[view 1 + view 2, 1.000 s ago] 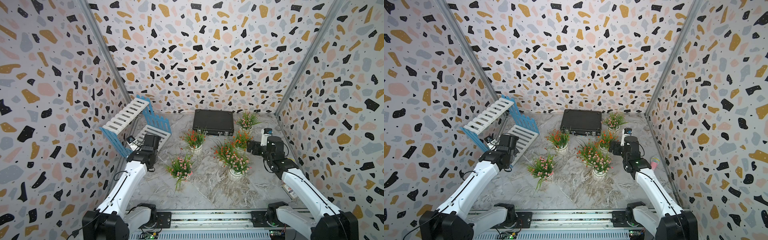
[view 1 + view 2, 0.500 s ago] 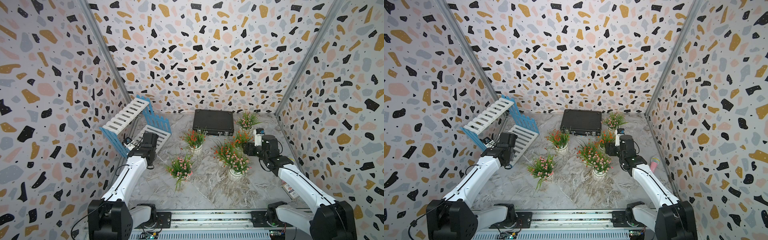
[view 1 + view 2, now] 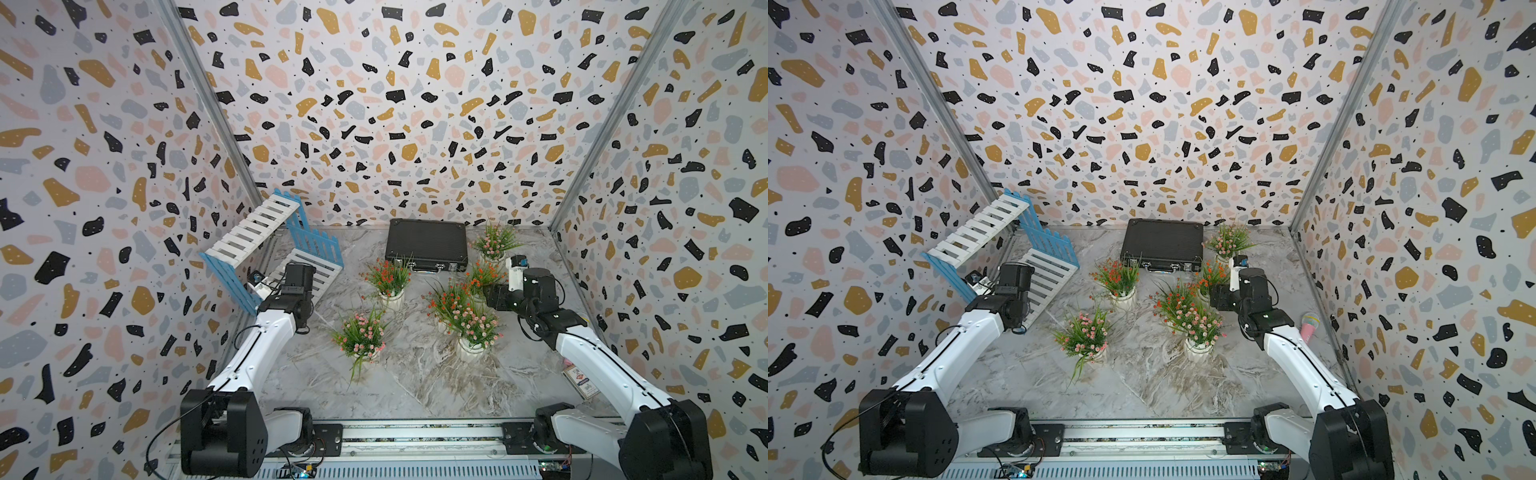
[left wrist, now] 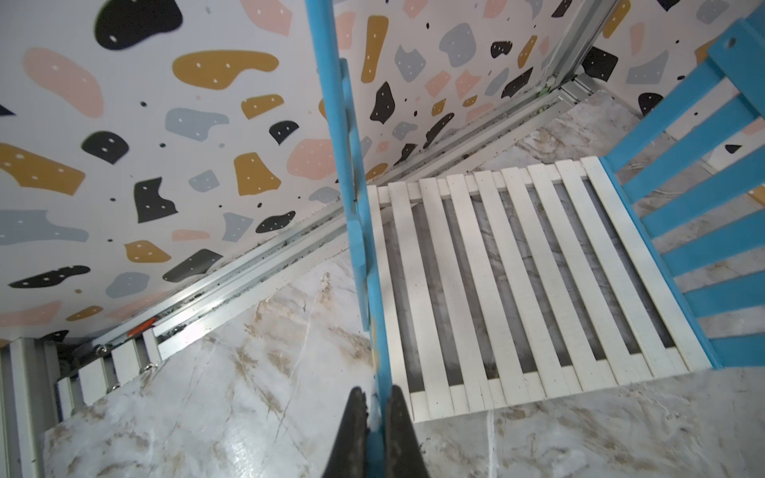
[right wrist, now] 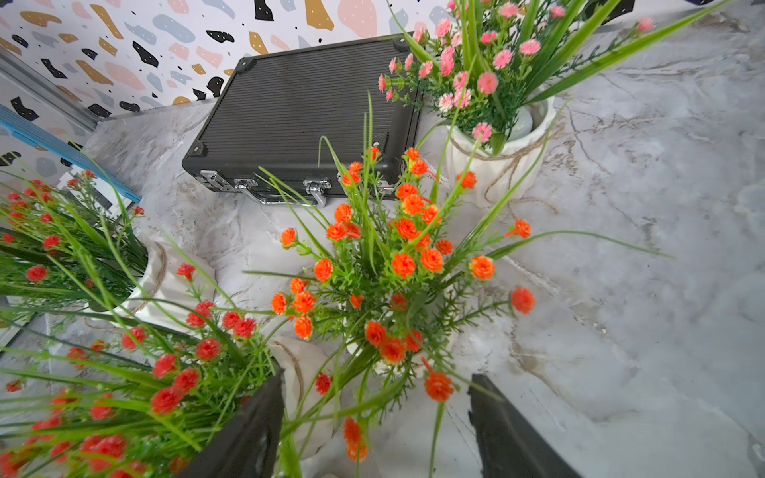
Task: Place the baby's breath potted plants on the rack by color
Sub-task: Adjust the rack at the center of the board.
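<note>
- rack (image 3: pixel 266 232): white slats, blue picket sides, by the left wall.
- left gripper (image 4: pixel 376 418): fingers pinching the rack's blue side panel.
- right gripper (image 5: pixel 372 426): fingers spread, orange-red plant (image 5: pixel 393 265) between them.
- six baby's breath potted plants (image 3: pixel 360 332), white ribbed pots, all on marble tabletop (image 3: pixel 415 374).

White-slatted rack (image 3: pixel 266 245) with blue picket sides sits against the left wall. Three orange plants (image 3: pixel 388 276) and three pink plants (image 3: pixel 360 334) stand upright in white pots on the bench (image 3: pixel 415 386).

L gripper (image 4: pixel 376 393): jaws clamped tight | R gripper (image 5: pixel 376 376): jaws wide apart, prob. gripping nothing
</note>
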### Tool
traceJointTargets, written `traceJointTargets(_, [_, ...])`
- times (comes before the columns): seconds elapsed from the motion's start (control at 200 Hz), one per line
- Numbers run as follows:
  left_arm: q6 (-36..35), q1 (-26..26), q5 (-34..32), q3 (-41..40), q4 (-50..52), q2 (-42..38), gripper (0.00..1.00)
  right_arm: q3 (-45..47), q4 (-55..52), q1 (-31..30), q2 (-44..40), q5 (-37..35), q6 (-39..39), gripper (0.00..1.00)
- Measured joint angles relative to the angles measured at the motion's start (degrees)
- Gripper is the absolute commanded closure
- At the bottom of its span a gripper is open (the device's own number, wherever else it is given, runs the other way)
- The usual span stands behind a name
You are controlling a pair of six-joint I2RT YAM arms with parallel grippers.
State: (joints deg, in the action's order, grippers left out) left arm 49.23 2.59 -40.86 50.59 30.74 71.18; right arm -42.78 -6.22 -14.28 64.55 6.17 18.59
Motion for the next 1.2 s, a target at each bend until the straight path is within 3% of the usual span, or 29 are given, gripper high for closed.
traceJointTargets(0.401, [-4.4, 0.0, 1.7, -1.2, -2.5, -1.1, 1.00, -0.7, -0.7, 0.0, 0.0, -0.4, -0.5, 0.26])
traceJointTargets(0.696, [-7.7, 0.1, 6.7, -3.6, -3.8, -5.1, 1.00, -1.2, -2.9, 0.0, -0.9, 0.2, -0.7, 0.25])
traceJointTargets(0.966, [-9.9, 3.1, 8.4, -3.9, -3.9, -5.8, 1.00, -5.1, -5.3, -0.1, -2.9, 3.5, -0.9, 0.25])
traceJointTargets(1.202, [-11.0, 5.8, 9.0, -3.9, -4.3, -5.7, 1.00, -9.7, -8.6, -6.1, -2.5, 5.9, -3.0, 0.22])
